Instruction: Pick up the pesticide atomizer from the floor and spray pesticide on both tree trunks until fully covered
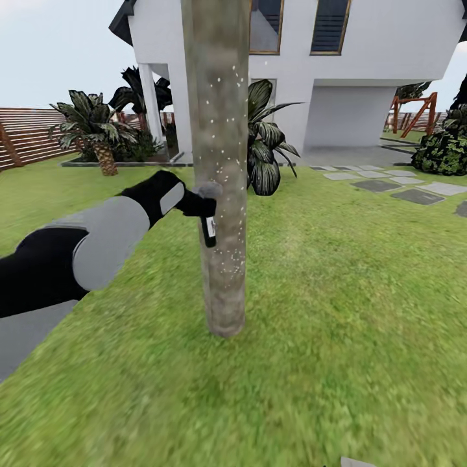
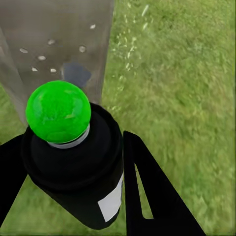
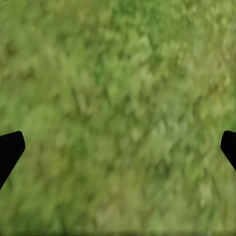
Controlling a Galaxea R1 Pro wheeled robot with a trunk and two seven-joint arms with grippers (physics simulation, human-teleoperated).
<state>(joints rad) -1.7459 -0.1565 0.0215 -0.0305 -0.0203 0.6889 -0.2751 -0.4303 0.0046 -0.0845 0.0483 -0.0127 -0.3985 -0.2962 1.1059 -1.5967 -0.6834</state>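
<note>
While you face a white house (image 1: 363,71) across the green lawn (image 1: 350,324), a thick grey-brown tree trunk (image 1: 219,168) rises straight ahead of you, dotted with tiny white specks. Your left arm reaches in from the left, and your left gripper (image 1: 198,206) is clamped around the pesticide atomizer (image 1: 209,228), a small dark bottle with a whitish label, held right up against the trunk; your left wrist view shows its green-tinted head (image 2: 59,112) pointing at the bark. Your right gripper (image 3: 118,147) hangs over bare grass, its two black fingertips (image 3: 9,150) spread wide apart and holding nothing.
</note>
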